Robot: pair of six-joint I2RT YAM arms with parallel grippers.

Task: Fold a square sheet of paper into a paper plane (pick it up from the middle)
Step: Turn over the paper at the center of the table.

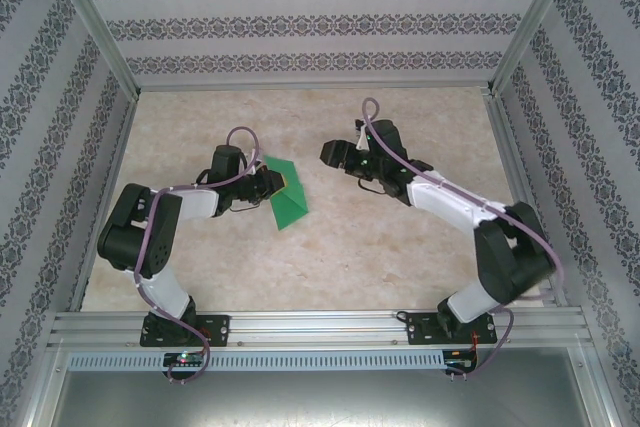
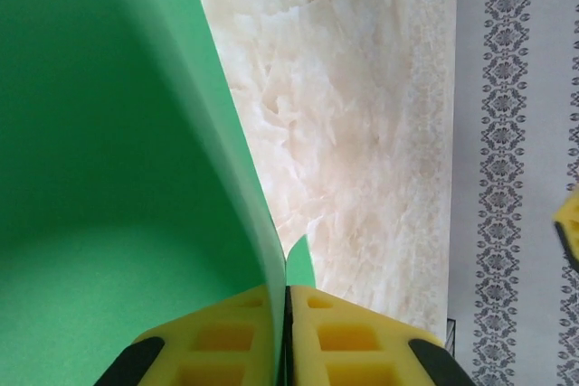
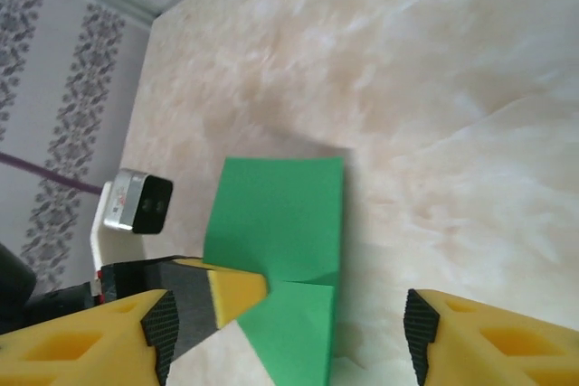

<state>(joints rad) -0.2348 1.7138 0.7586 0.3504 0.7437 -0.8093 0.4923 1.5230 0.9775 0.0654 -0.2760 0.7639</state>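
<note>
The square sheet of paper (image 1: 290, 205) is bright green and hangs bent just above the table, left of centre. My left gripper (image 1: 277, 184) is shut on it from the left, pinching near the middle of its edge. In the left wrist view the yellow fingers (image 2: 226, 341) press together on the sheet (image 2: 109, 178), which rises to the left. My right gripper (image 1: 338, 156) stands open a little to the right of the sheet, apart from it. In the right wrist view its jaws stand wide with the sheet (image 3: 280, 214) beyond them. A paper plane is out of view.
The marbled table (image 1: 400, 237) has open surface to the right and front of the sheet. Patterned walls with metal posts (image 1: 100, 37) close in the back and both sides. A metal rail (image 1: 320, 327) runs along the near edge by the arm bases.
</note>
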